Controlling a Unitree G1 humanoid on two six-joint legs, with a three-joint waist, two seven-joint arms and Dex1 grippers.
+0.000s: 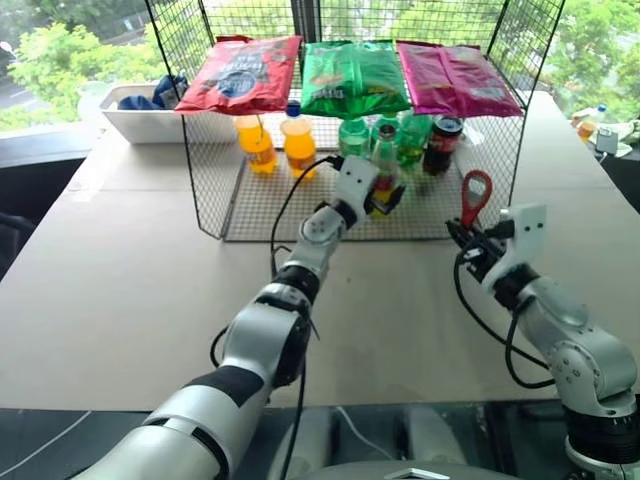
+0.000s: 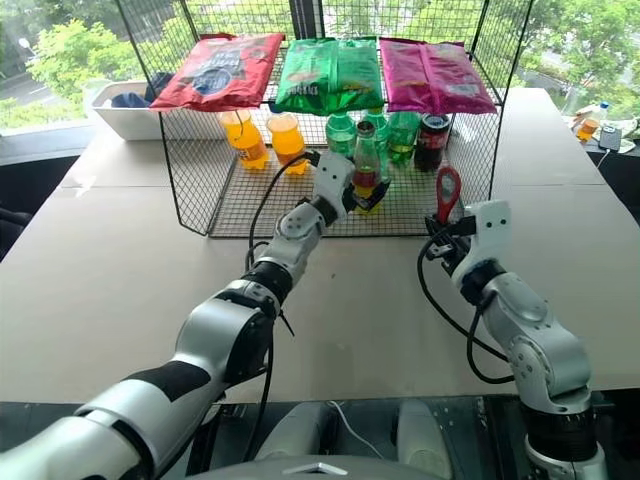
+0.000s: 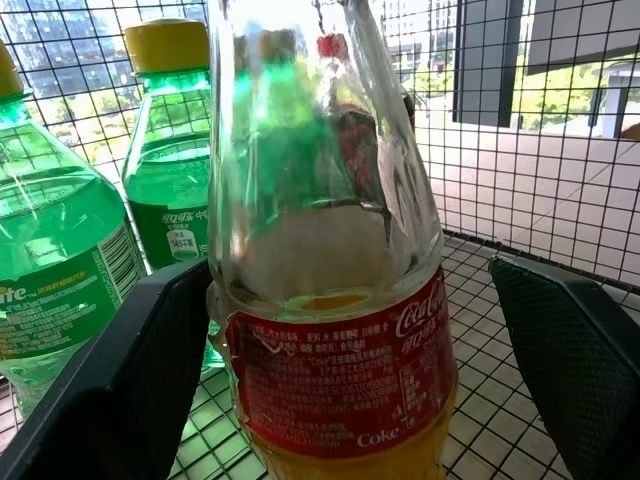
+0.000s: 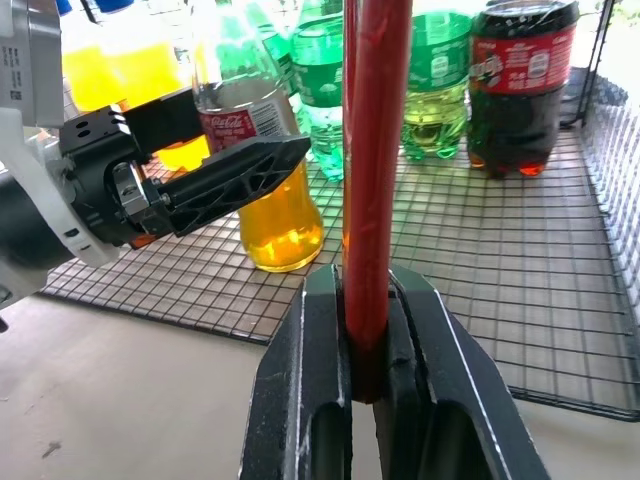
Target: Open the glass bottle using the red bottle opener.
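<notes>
The small slim clear glass bottle (image 1: 385,172) with yellow-orange drink and a red label band stands upright on the floor of the black wire-mesh rack (image 1: 250,205), at the front of the row of drinks. The left gripper (image 1: 385,195) reaches into the rack at label height, its two black fingers (image 3: 130,370) spread wide, one on each side of the bottle; in the left wrist view a gap shows beside the far finger, so the bottle is bracketed but not squeezed.

Just behind the glass bottle stand green plastic bottles (image 1: 352,135), with a dark cola bottle (image 1: 442,142) with a red label to their right and two orange plastic bottles (image 1: 282,143) with blue caps to their left. On the rack's upper shelf lie three snack bags: red (image 1: 240,75), green (image 1: 355,78) and pink (image 1: 455,78).

The small flat red bottle opener (image 1: 475,198) is held upright by its handle, ring-shaped head on top, in the clenched fingers of the right gripper (image 1: 470,238). It hovers over the pale tabletop (image 1: 120,280) near the rack's front right corner, well apart from the glass bottle. A white bin (image 1: 140,115) sits left of the rack.
</notes>
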